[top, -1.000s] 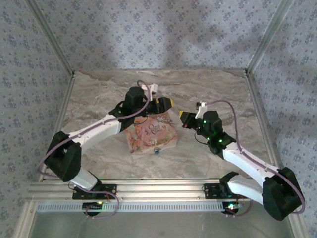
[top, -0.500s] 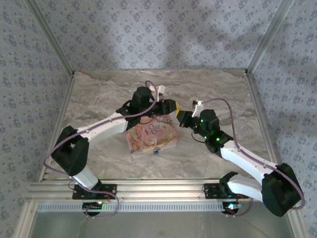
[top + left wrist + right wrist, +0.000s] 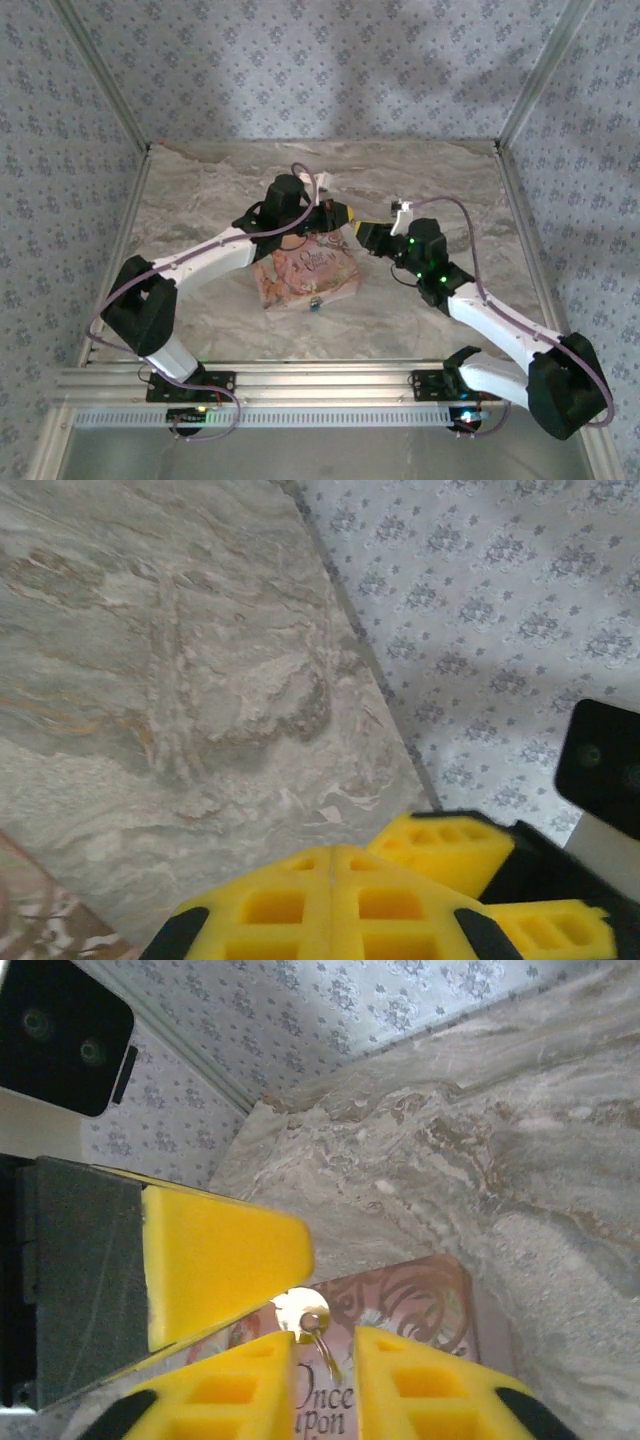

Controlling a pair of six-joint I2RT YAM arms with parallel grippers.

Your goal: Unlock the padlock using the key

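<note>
The tiny blue padlock hangs on the near side of the pink illustrated box. Both grippers meet tip to tip above the box's far right corner. My left gripper is shut, its yellow pads pressed together. The key, a small silver head with a ring, sticks out from the tip of the left gripper's fingers. My right gripper stands open, its two pads either side of the key's head without pinching it. Both right fingers show just beside the left pads.
The marble-patterned table stretches free to the left, the back and the right of the box. Patterned walls and metal frame posts close in the sides. A rail runs along the near edge by the arm bases.
My left gripper has swung right to meet the right gripper and closed its jaws on the key. The right gripper has opened and let the key go.
</note>
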